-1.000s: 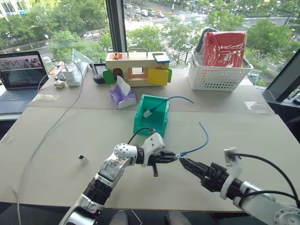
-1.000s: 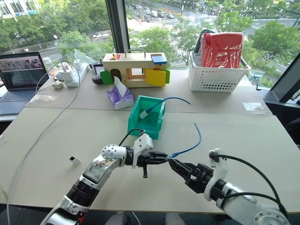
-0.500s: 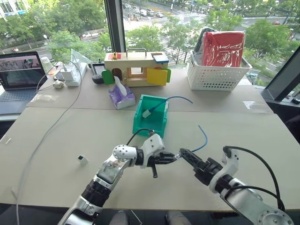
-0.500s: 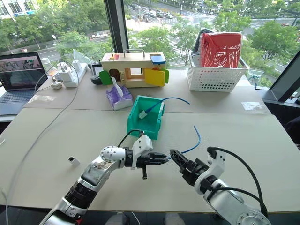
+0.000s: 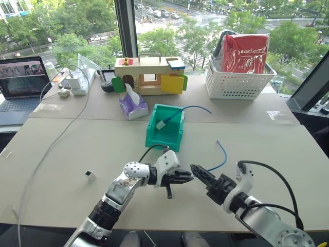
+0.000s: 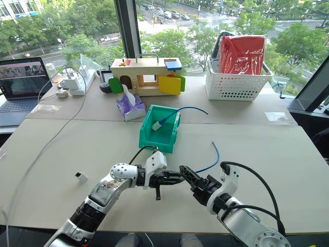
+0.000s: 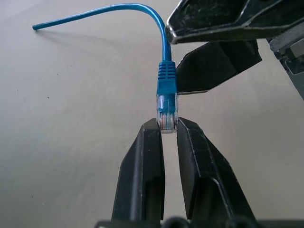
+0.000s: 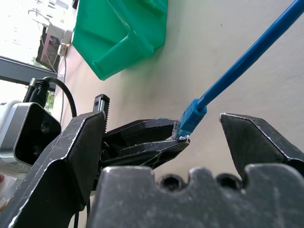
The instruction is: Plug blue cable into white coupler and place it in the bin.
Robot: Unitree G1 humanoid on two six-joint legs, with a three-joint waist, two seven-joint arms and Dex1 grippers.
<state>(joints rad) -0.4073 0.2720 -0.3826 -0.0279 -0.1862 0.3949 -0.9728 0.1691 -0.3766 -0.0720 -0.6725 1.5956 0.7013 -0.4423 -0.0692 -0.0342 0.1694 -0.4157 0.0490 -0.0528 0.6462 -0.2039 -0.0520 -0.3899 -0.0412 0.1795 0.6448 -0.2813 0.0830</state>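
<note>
No legible writing seen. Left gripper (image 7: 167, 127) clamped blue cable (image 7: 166, 85) plug; right gripper (image 8: 190, 137) fingers (image 8: 259, 142) spread wide around it.

Glossy plastic bin (image 5: 164, 135); matt tabletop (image 5: 77, 149).

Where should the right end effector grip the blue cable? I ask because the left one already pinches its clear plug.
Probably the ribbed blue boot just behind the plug. The left end effector pinches only the blue cable's clear tip, leaving the boot bare. The right end effector already straddles it with open fingers, so closing from the two sides should clear the left fingers.
</note>
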